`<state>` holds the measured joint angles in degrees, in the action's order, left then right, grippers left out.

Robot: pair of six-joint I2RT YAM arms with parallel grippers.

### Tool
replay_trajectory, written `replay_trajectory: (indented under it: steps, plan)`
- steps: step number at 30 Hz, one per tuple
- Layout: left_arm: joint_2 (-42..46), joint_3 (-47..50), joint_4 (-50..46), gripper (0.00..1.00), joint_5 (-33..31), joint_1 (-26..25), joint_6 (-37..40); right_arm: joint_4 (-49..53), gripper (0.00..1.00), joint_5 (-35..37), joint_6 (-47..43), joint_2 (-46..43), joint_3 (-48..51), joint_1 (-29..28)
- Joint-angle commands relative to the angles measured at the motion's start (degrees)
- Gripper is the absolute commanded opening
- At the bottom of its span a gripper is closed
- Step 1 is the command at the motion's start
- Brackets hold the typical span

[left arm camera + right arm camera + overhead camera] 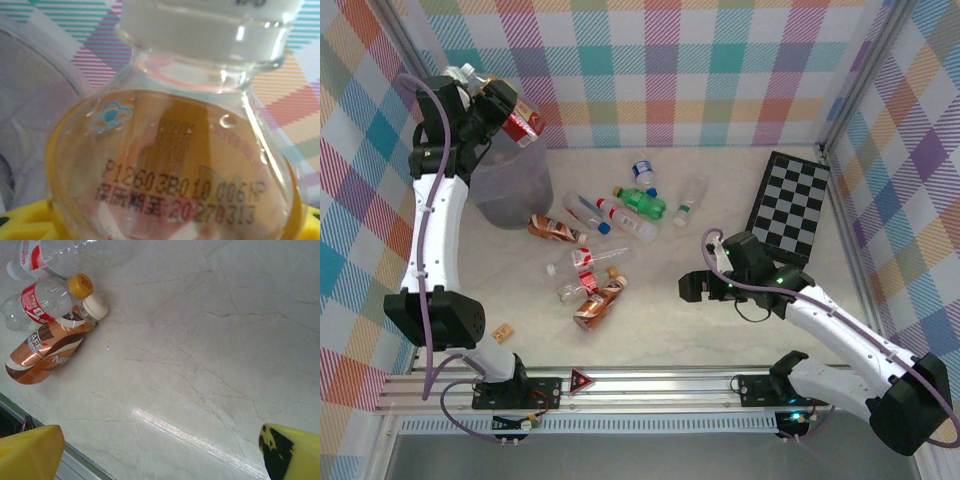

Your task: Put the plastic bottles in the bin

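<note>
- bench (210, 330): smooth, glossy, marble-look with thin veins
- clear bottle (170, 165): shiny transparent plastic
- bin (510, 190): translucent matt plastic
- brown bottle (45, 352): metallic-sheen wrap

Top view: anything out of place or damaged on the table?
Bottles lie scattered on their sides mid-table, expected. Odd ones: the amber-brown bottle nearest the arms looks dented, and a small tan block sits alone by the left arm's base. No spill visible.

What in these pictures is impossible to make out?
- Top view: the bin's contents, behind the left gripper, its held bottle and the cloudy wall.
- Left wrist view: the held bottle below its shoulder, cut off by the bottom edge; print blurred.
- Right wrist view: the topmost clear bottle, cut by the top edge.
</note>
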<state>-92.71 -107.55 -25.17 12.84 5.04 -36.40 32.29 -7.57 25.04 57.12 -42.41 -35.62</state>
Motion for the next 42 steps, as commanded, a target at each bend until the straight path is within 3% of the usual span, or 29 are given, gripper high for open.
replay_trajectory:
  steps: [1,8,13,23,27,31,33,42]
  plan:
    - [-2.0,-2.6,-0.2,0.35,-5.2,2.4,-0.3,2.0,0.99,1.6,0.5,-2.2,1.6,0.2]
    - [-7.7,-7.7,-3.0,0.32,-9.7,5.0,0.0,3.1,1.0,1.2,0.8,-2.6,2.5,0.2]
    - [-16.0,-16.7,-11.7,0.32,-9.2,5.0,4.3,2.2,0.99,1.1,1.2,-2.1,3.0,0.2]
    - [-25.4,-20.3,-17.3,0.38,-6.3,3.9,8.9,1.9,1.0,0.6,1.7,-1.3,3.0,0.2]
    - [-27.5,-20.4,-19.4,0.48,-5.6,3.4,10.4,1.8,0.99,0.6,2.0,-1.4,3.2,0.2]
    - [-27.4,-19.4,-19.2,0.75,-5.3,3.1,10.9,2.0,0.99,0.8,2.0,-1.5,3.3,0.2]
    - [-27.1,-19.1,-19.1,0.82,-5.4,3.1,11.2,1.9,0.99,1.0,1.9,-1.5,3.3,0.2]
    - [-24.1,-18.7,-19.2,0.86,-6.7,3.1,12.8,1.6,0.99,3.3,3.0,-2.1,3.6,0.3]
